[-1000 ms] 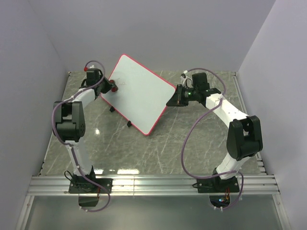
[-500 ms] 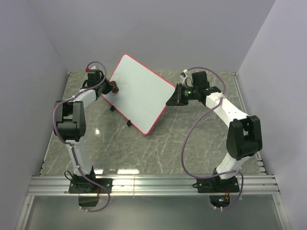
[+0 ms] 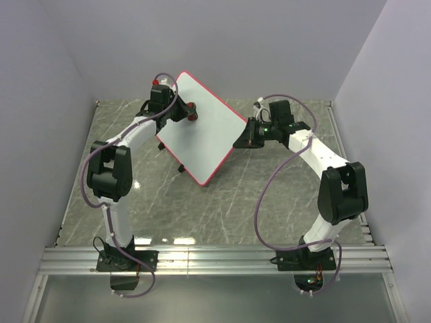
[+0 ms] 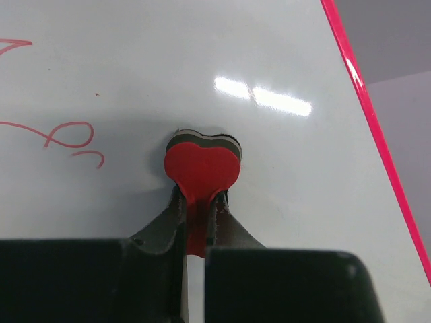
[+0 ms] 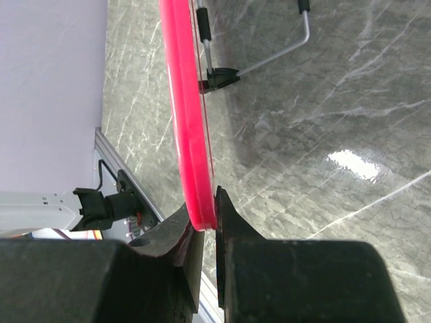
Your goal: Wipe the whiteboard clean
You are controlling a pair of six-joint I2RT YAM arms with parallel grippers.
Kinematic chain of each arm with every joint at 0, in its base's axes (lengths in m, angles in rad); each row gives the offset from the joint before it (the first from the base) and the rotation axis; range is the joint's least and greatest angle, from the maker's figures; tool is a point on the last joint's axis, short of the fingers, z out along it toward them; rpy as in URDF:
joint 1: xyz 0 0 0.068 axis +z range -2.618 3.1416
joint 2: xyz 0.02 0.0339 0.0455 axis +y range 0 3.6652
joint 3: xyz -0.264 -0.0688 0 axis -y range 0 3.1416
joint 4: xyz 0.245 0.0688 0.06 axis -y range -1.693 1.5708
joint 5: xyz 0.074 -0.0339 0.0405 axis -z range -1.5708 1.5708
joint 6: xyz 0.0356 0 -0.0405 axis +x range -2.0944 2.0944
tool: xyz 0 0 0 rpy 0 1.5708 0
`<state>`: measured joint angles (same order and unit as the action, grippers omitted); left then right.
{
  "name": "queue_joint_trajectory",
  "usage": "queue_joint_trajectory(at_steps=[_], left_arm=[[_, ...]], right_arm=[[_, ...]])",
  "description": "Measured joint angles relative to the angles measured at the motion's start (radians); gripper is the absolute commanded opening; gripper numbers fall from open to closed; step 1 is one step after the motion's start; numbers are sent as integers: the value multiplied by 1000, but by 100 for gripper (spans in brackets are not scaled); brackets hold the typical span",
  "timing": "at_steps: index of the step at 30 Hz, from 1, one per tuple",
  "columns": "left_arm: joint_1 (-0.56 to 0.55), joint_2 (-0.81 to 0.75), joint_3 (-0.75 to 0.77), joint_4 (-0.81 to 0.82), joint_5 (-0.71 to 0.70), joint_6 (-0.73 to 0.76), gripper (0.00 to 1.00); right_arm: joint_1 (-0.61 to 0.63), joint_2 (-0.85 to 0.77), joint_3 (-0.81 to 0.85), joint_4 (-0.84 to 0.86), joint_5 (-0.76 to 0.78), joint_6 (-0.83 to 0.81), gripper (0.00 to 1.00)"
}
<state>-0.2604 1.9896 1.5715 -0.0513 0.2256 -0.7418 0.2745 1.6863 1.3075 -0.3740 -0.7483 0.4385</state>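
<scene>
Mid-wipe: your left hand (image 4: 199, 203) clamps the heart-shaped eraser (image 4: 202, 167) against the whiteboard (image 3: 202, 131), tilted on the bench (image 3: 202, 208), its frame pinched in your right hand (image 5: 204, 221). Next, sweep over its red scribbles (image 4: 67, 134).

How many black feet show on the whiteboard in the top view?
2. Both are on the lower-left edge of the whiteboard: one foot higher up, the other foot nearer the bottom corner. More may be hidden.
</scene>
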Motion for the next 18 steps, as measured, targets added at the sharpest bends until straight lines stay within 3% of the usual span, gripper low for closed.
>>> queue_joint_trajectory(at_steps=[9,18], left_arm=[[124,120,148,-72,29,0,0],[242,179,99,-111,4,21,0]], right_arm=[[3,0,0,4,-1,-13,0],[5,3,0,-2,-6,-16,0]])
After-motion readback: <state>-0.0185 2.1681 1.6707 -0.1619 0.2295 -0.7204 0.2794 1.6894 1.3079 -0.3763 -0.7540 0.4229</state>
